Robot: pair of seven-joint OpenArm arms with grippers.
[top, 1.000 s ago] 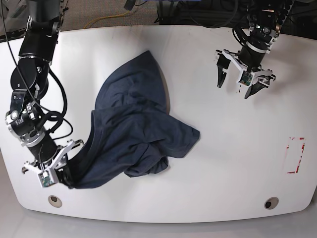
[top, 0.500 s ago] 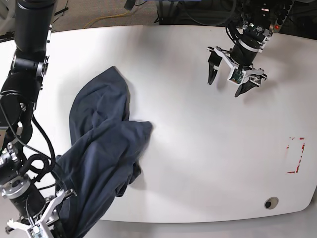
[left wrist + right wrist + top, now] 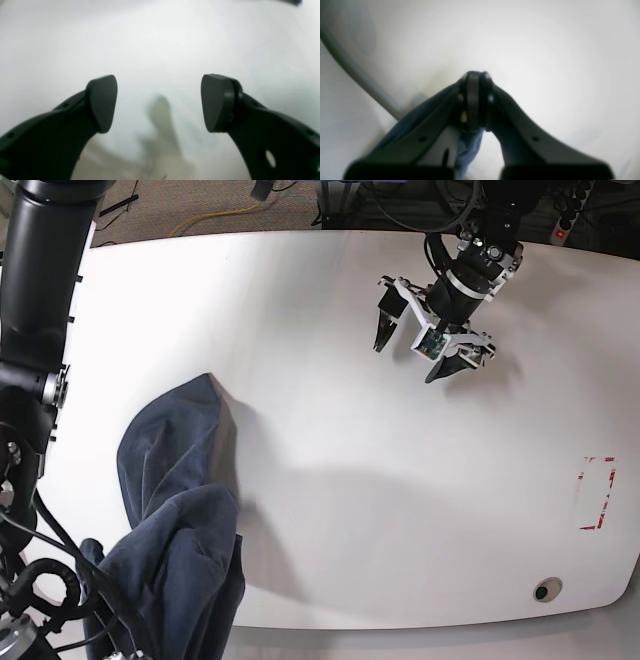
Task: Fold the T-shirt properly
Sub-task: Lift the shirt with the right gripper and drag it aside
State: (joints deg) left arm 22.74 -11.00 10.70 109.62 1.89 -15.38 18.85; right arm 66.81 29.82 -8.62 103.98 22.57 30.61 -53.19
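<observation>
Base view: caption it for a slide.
T-shirt lifted above the table's near-left part; left gripper hovers open.

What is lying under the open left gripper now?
Under the left gripper only bare white table shows, apart from its shadow. The T-shirt is far away.

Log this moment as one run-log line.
T-shirt: bunched, hanging above table | right gripper: shut on T-shirt | left gripper: open, empty, above table

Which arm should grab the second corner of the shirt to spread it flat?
Left, probably. The left pincer hangs open and empty above the white table, free to reach over. The right pincer is shut on the dark navy-blue cotton T-shirt, which hangs down over the table.
</observation>
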